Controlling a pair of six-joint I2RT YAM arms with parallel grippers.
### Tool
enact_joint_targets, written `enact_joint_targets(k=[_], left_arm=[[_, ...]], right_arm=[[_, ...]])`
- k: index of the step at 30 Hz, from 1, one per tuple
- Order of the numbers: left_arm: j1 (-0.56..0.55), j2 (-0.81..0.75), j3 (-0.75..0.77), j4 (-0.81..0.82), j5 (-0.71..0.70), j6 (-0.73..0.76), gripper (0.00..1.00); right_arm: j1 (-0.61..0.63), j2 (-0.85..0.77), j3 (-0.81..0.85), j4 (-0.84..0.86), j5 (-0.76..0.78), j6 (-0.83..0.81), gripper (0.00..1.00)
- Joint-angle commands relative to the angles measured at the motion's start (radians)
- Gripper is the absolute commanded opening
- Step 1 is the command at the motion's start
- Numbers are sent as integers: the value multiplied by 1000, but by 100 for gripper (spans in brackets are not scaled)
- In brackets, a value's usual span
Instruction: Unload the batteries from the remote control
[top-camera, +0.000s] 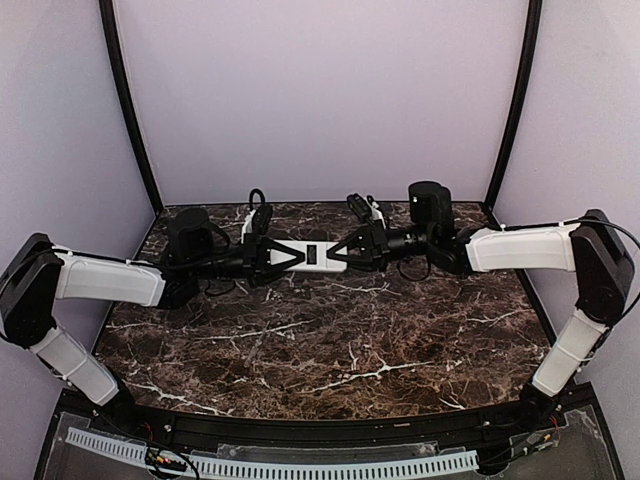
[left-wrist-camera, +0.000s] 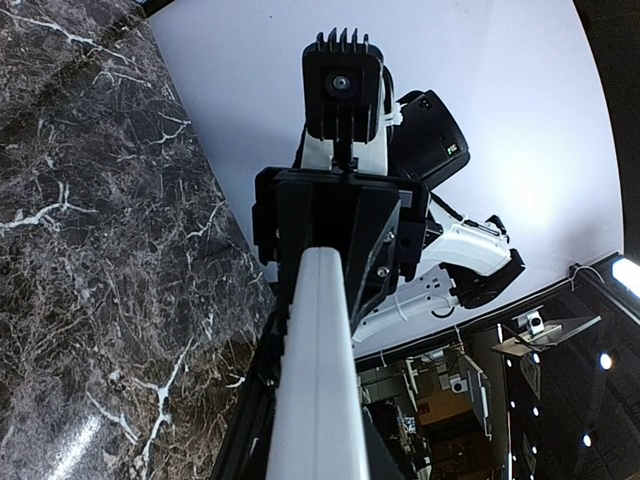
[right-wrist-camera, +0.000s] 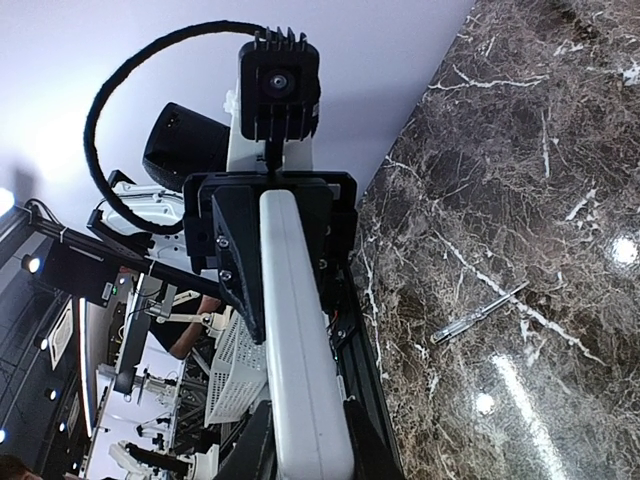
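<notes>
top view: remote control held level above worktop, toward 12 o'clock; left fingers clamp its 9 o'clock end, right fingers its 3 o'clock end.
left wrist: remote runs to 12 o'clock.
right wrist: screwdriver lies at 3 o'clock.

The tabletop is a glossy slab of dark brown-black marble, crossed by thin white veins, and it fills the middle of the top view. Plain pale walls rise from its far and side edges, and a black rail runs along its near edge at the bottom of the frame. In the right wrist view a thin screwdriver-like stick lies flat on the stone at the lower right, slanting up to the right, with bright light reflections near it.
</notes>
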Motion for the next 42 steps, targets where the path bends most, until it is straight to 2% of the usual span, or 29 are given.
enact_joint_targets(k=[1,14,18,23,28,34,42], left_arm=[[-10,9,-5,158,43,-99,0],[-11,29,-8,185,52,-116,0],[-11,28,-8,162,46,-101,0],[-11,21,-3,131,42,-76,0],[-11,21,3,113,41,-62,0],[-11,11,13,56,33,-25,0],[-11,-8,27,-72,0,56,0]], right_arm=[[23,-13,7,6,-25,-31,18],[29,-9,7,1,-14,-22,20],[29,-16,13,-37,5,-37,32],[29,-43,30,-122,41,-82,52],[28,-61,36,-160,59,-99,62],[29,-86,42,-210,97,-118,64],[31,-96,50,-284,183,-121,61]])
